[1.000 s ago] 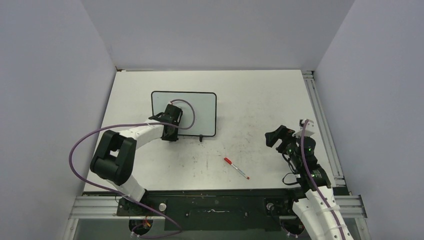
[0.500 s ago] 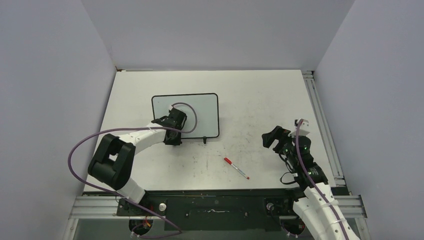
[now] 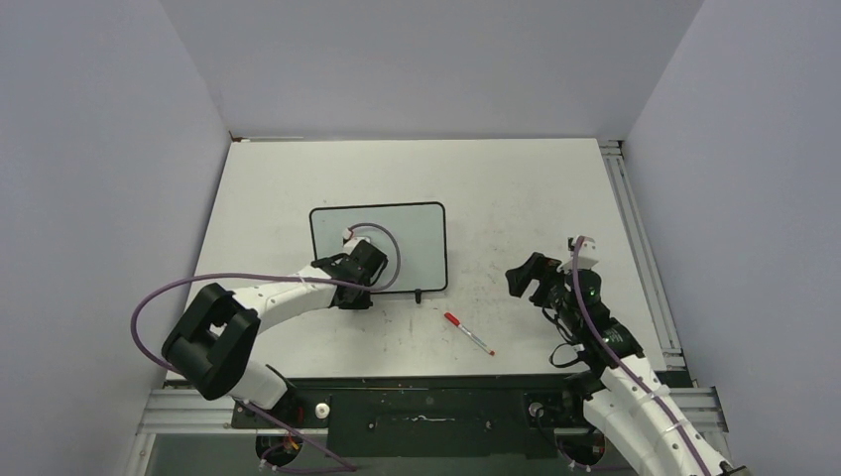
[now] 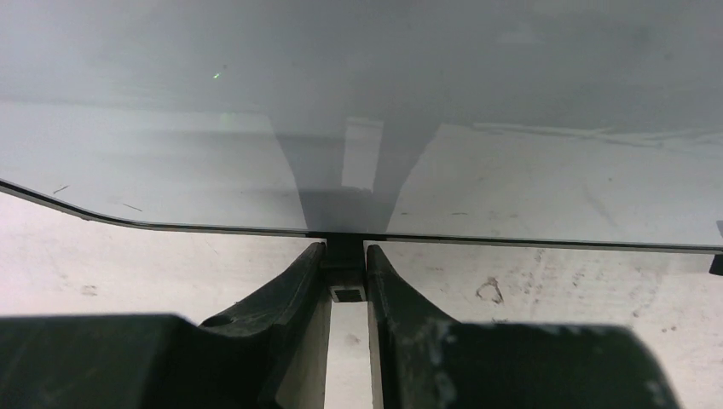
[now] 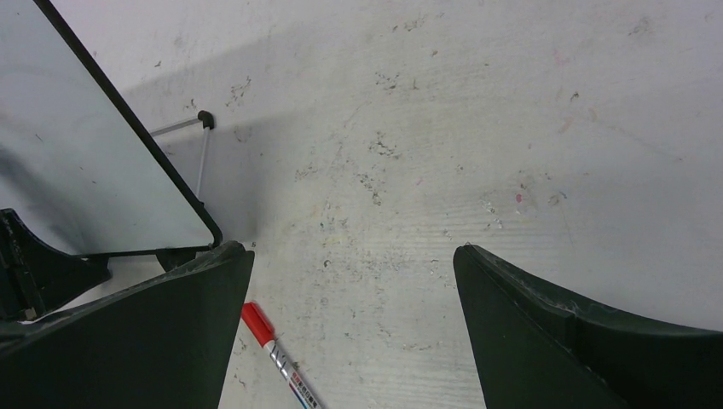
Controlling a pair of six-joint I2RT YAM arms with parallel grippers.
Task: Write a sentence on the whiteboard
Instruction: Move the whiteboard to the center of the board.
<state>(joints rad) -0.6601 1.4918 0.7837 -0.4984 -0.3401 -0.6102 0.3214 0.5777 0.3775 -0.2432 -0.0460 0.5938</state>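
Left gripper [image 4: 345,277] clamped on whiteboard [image 4: 256,128], by its foot [image 4: 344,253] I think, clear only from the wrist, right gripper [image 5: 354,273] spread wide near pen [image 5: 274,351].

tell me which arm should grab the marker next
Right: the right gripper is open and close to the marker; the left gripper is shut on the whiteboard edge.

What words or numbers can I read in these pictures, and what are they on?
On the whiteboard: no writing, it is blank.
On the marker: tiny print along its barrel, too small and blurred to read.
Nowhere else: no other words, numbers or signs show.
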